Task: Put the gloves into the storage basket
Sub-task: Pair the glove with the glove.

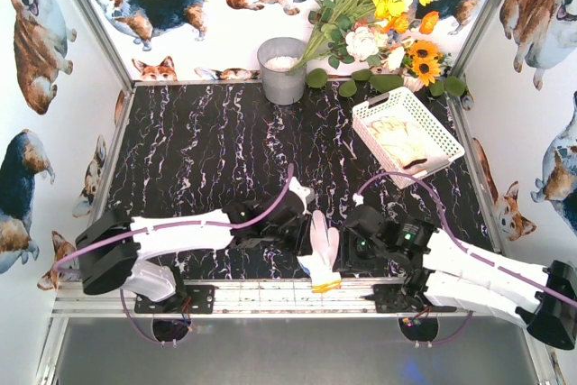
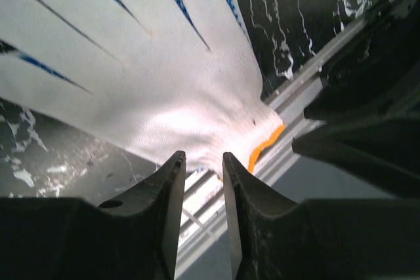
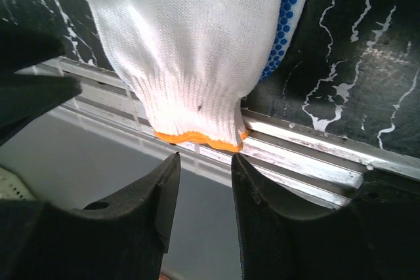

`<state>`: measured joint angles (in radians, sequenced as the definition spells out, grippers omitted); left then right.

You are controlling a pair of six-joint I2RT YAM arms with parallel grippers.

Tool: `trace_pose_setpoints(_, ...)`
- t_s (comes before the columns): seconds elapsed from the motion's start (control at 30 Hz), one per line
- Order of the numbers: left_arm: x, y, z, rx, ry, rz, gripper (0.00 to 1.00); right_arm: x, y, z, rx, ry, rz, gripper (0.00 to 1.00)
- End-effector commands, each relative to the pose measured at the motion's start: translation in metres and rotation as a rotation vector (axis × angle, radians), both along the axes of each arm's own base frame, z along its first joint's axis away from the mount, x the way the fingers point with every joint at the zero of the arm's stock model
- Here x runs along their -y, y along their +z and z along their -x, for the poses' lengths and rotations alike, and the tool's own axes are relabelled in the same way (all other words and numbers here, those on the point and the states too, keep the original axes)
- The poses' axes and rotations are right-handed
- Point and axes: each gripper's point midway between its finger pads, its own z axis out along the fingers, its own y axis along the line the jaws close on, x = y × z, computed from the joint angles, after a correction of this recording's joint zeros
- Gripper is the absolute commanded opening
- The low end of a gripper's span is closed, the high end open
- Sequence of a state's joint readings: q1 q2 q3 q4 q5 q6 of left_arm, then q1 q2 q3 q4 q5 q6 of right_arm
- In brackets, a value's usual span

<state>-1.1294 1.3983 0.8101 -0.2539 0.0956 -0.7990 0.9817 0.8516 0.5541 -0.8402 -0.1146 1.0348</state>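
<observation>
A white knit glove (image 1: 322, 257) with blue dots and an orange cuff lies at the table's near edge, cuff over the metal rail. My left gripper (image 1: 303, 230) is at its left and my right gripper (image 1: 348, 250) at its right. In the left wrist view the glove (image 2: 164, 83) ends just past the open gripper (image 2: 203, 159), with nothing between the jaws. In the right wrist view the cuff of the glove (image 3: 190, 44) hangs just beyond the open gripper (image 3: 205, 157). The white storage basket (image 1: 379, 102) stands at the back right with cream gloves (image 1: 397, 142) inside.
A grey metal bucket (image 1: 282, 69) stands at the back centre beside a bunch of artificial flowers (image 1: 379, 6) and green leaves. An aluminium rail (image 1: 270, 290) runs along the near table edge. Printed walls close in the left, back and right sides.
</observation>
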Motion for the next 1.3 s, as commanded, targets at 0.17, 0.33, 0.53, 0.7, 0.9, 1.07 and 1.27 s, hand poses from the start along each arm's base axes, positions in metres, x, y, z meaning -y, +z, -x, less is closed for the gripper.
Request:
trace_pose_setpoints(0.17, 0.017, -0.014, -0.039, 0.029, -0.013, 0.035, 0.15, -0.040, 0.018, -0.023, 0.087, -0.038, -0.191, 0.30)
trace_pose_setpoints(0.33, 0.015, -0.028, -0.044, 0.011, -0.026, 0.038, 0.14, -0.063, 0.006, -0.026, 0.071, 0.017, -0.213, 0.27)
trace_pose_setpoints(0.53, 0.006, -0.050, -0.044, -0.009, -0.042, -0.011, 0.12, -0.061, -0.026, -0.017, -0.001, 0.039, -0.155, 0.24)
trace_pose_setpoints(0.7, -0.003, -0.064, -0.047, -0.027, -0.027, -0.037, 0.12, -0.046, -0.038, 0.004, -0.059, 0.070, -0.091, 0.23)
trace_pose_setpoints(0.9, -0.008, -0.077, -0.052, -0.051, -0.017, -0.054, 0.12, -0.046, -0.040, 0.021, -0.117, 0.099, -0.128, 0.24)
trace_pose_setpoints(1.07, -0.006, -0.069, -0.055, -0.020, -0.042, -0.029, 0.14, -0.049, -0.021, 0.017, -0.078, 0.121, -0.140, 0.26)
trace_pose_setpoints(1.27, 0.002, -0.019, -0.057, 0.104, -0.107, 0.089, 0.24, -0.017, 0.018, -0.033, 0.167, 0.003, -0.053, 0.41)
